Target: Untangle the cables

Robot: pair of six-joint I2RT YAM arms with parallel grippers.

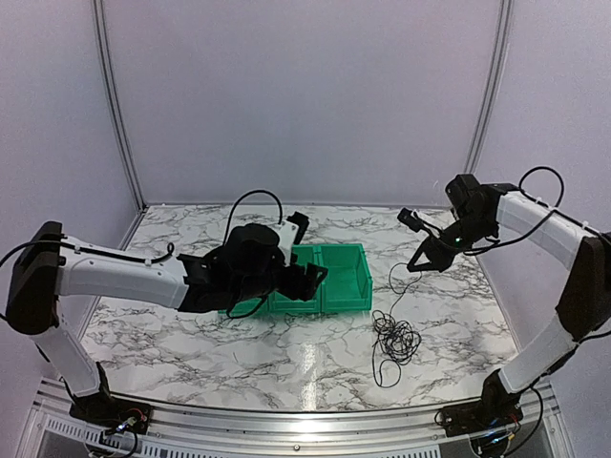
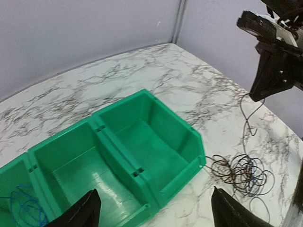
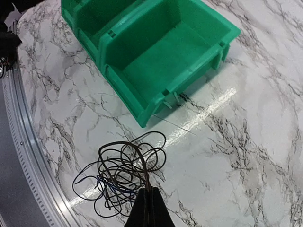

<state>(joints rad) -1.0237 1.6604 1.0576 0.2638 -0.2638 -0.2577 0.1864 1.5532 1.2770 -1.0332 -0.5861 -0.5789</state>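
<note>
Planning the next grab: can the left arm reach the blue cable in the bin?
Probably yes: left gripper hangs open over the bins; blue cable lies uncovered in the end one.

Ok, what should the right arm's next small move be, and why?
Probably raise the right fingers a little higher, slowly. They are shut on a black strand that runs down into the tangle on the table, so a gentle lift should start drawing it out.
</note>
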